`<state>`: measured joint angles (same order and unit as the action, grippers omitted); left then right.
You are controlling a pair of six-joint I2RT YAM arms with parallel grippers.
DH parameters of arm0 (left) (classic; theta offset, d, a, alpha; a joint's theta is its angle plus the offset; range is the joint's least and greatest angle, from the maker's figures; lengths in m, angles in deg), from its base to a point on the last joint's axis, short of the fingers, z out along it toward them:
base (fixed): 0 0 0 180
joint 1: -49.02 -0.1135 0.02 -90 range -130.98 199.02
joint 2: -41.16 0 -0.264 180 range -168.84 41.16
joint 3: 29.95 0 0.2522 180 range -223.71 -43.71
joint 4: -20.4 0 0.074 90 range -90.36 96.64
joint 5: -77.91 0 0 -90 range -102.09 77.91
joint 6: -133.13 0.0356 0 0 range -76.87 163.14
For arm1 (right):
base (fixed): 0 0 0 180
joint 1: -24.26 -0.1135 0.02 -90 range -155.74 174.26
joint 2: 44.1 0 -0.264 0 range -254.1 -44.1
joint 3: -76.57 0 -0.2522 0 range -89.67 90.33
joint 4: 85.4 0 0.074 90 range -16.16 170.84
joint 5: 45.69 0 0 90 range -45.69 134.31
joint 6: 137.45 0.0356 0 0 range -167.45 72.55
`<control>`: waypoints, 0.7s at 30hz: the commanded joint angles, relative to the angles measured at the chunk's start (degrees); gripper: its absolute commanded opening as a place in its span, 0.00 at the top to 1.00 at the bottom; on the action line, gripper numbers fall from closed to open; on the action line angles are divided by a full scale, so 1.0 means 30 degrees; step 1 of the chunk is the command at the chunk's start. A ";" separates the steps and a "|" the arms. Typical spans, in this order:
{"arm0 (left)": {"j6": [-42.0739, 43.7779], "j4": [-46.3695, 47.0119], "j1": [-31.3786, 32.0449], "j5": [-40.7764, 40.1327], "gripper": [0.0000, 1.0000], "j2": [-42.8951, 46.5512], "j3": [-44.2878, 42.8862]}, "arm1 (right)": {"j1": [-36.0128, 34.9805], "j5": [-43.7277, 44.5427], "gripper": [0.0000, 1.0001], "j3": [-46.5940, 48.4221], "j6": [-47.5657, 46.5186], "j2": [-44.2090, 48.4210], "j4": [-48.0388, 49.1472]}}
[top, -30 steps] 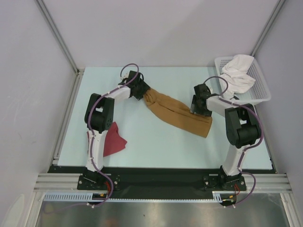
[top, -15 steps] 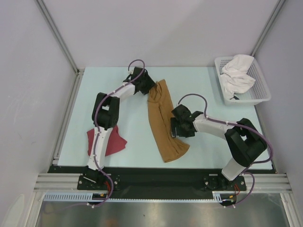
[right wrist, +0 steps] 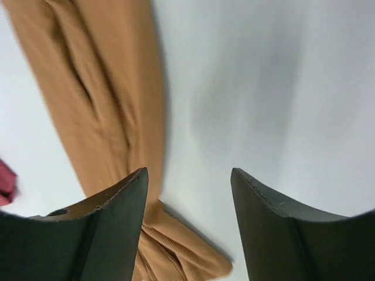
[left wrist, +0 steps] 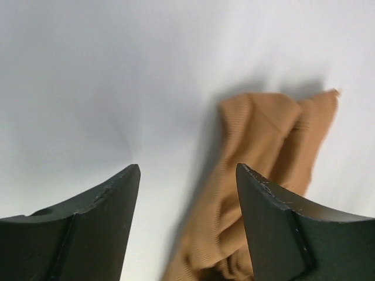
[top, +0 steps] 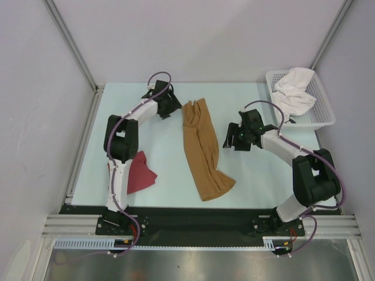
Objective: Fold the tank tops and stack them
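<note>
Tan tank top (top: 201,152) lies as a long limp strip mid surface (top: 170,164), red tank top (top: 140,175) apart at near left; left fingers (left wrist: 88,228) and right fingers (right wrist: 275,234) agape, empty (light floppy cloth, likely best pinched at end corners).

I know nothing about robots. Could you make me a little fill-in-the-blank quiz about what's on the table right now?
The left gripper and right gripper, either side of the tan-brown tank top, are both ____. The dark red tank top lies by the ____ arm's base. The mesh basket holds a ____ cloth.
Missing words: open; left; white.
</note>
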<state>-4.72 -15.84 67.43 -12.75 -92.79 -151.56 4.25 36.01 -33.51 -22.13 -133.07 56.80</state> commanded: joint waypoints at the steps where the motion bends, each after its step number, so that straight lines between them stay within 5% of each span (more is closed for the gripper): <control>1: 0.1185 -0.0827 -0.1214 -0.1857 0.27 0.3335 0.1261 | 0.0631 -0.2886 0.36 0.1432 -0.1349 -0.1365 0.2879; 6: 0.2503 -0.1764 -0.1333 -0.2152 0.27 0.4862 0.2344 | 0.2391 -0.7251 0.41 0.3161 -0.0825 -0.5226 0.5488; 12: 0.3002 0.1894 -0.1042 0.1011 0.31 0.9249 1.0240 | 0.2568 -0.8919 0.43 0.6852 -0.0386 -0.9154 0.5519; 21: 0.3266 0.3158 -0.0047 0.1219 0.32 1.3590 1.5878 | 0.2364 -0.8750 0.39 0.9958 0.0202 -1.1943 0.5258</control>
<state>3.28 -10.46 66.04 -10.09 -58.56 -106.32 11.88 10.64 -7.08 -22.34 -167.03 72.39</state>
